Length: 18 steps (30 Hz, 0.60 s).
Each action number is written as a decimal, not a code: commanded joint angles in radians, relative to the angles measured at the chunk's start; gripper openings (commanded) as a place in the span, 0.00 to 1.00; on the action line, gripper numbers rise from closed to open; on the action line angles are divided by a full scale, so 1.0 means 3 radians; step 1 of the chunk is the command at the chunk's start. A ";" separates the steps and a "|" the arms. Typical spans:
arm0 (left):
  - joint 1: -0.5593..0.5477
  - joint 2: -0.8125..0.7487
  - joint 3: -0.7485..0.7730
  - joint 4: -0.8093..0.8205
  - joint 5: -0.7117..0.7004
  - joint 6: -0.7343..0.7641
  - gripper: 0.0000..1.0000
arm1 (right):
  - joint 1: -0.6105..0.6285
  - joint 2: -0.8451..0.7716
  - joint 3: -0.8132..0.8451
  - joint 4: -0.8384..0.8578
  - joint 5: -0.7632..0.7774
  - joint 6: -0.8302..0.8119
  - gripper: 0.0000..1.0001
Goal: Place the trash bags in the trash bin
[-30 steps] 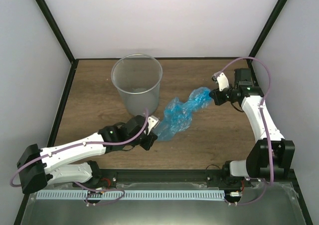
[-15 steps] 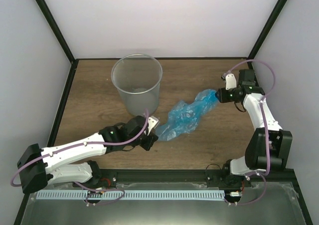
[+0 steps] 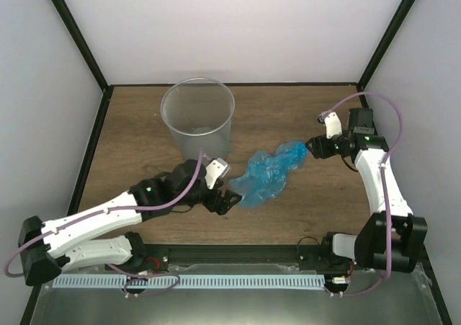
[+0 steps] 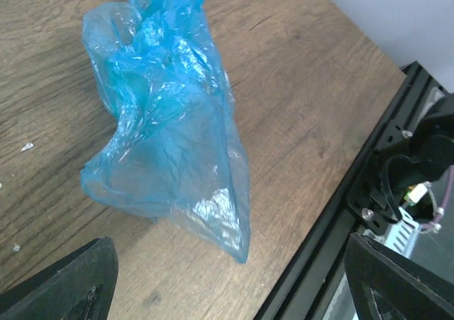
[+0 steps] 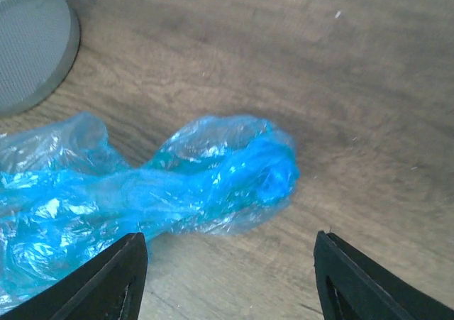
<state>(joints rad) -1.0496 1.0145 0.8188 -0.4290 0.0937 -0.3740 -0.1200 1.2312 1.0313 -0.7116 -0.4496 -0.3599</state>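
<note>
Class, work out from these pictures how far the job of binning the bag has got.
Done: nothing yet; the bag lies crumpled on the table, outside the upright bin. In hand: the left hand and right hand sit open at its two ends, gripping nothing. Left: grasp the bag, lift it, drop it in the bin.

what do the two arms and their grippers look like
Both the left arm and right arm have white shells, black joints and a looping purple cable. The left gripper and right gripper have black fingers with a small white housing behind.
</note>
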 commanded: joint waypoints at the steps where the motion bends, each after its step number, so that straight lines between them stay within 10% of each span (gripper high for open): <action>1: 0.0013 0.0490 0.0376 0.0072 -0.0146 -0.0085 0.90 | 0.0067 0.0343 0.0102 -0.0198 -0.0197 -0.0132 0.65; 9: -0.0033 0.1999 0.1160 0.0179 -0.0185 -0.0038 0.93 | 0.0290 0.0937 0.0253 0.0077 -0.0196 0.0109 0.64; 18: -0.0976 0.2822 0.1535 0.0402 -0.0113 0.0481 0.87 | -0.0029 0.0664 0.0238 0.0020 0.0049 0.0102 0.66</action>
<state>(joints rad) -1.2469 1.8603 1.2606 -0.3550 0.0315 -0.3016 -0.0811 1.4708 1.0660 -0.6975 -0.4770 -0.3202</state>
